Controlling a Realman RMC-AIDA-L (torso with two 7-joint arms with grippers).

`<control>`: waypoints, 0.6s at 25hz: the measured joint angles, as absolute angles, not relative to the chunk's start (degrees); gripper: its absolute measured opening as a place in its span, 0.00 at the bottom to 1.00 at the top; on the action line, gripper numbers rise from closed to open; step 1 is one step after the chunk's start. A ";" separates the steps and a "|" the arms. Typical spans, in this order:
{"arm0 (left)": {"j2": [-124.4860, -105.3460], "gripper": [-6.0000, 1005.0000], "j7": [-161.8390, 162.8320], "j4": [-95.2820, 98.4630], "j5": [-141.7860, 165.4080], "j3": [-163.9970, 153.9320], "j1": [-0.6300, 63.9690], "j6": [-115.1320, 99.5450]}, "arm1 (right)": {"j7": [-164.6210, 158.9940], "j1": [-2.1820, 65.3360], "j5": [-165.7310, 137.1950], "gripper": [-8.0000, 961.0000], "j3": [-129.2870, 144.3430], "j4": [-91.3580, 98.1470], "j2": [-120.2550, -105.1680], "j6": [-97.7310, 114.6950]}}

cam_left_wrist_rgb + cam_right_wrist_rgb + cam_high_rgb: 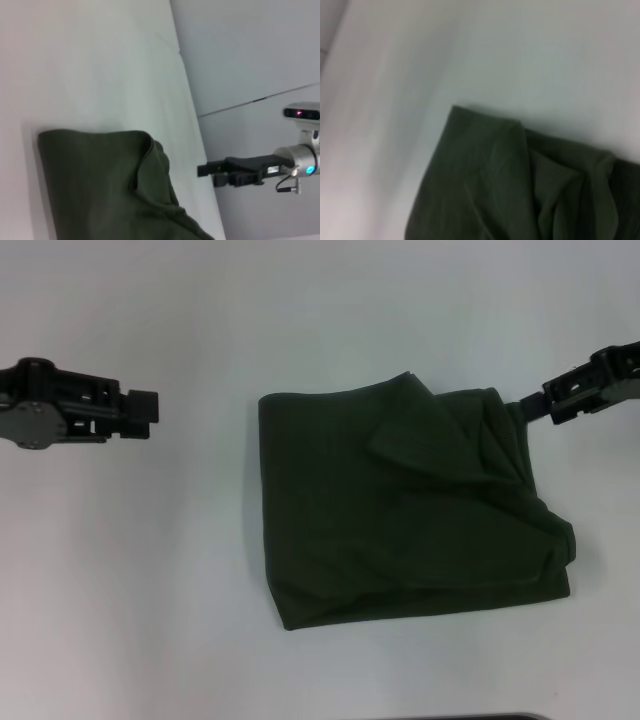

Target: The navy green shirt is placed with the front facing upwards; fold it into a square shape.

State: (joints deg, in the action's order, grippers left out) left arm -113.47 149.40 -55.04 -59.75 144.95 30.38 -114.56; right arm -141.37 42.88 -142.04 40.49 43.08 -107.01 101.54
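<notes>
Lying right of centre on the white table (150,570), the navy green shirt (400,510), folded into a rough square. Left and near edges fairly straight; far right corner bunched into loose folds, right edge rumpled, a flap turned over near the far edge. No lettering visible on the upper side. Hovering well to the left of the cloth, clear of it, the left gripper (148,406); open or closed, cannot tell. Sitting just beside the far right corner of the shirt, the right gripper (525,410), fingers mostly open; touching the fabric or not, cannot tell.
</notes>
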 joint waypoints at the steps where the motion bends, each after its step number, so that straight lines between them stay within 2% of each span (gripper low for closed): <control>1: -113.45 0.37 149.36 -55.13 -59.75 145.30 30.43 -114.71 | -141.49 43.40 -142.79 0.70 41.34 43.09 -107.34 101.56; 6: -113.46 0.37 149.31 -55.20 -59.85 145.79 30.78 -114.73 | -141.66 45.27 -144.73 0.70 46.93 43.12 -109.14 101.45; 15: -113.58 0.37 148.84 -54.85 -60.98 145.86 30.80 -113.95 | -142.57 44.90 -145.09 0.70 47.51 43.11 -108.91 102.20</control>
State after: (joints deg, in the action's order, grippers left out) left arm -113.58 148.84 -54.85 -60.98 145.86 30.80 -113.95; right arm -142.57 44.90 -145.09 47.51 43.11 -108.91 102.20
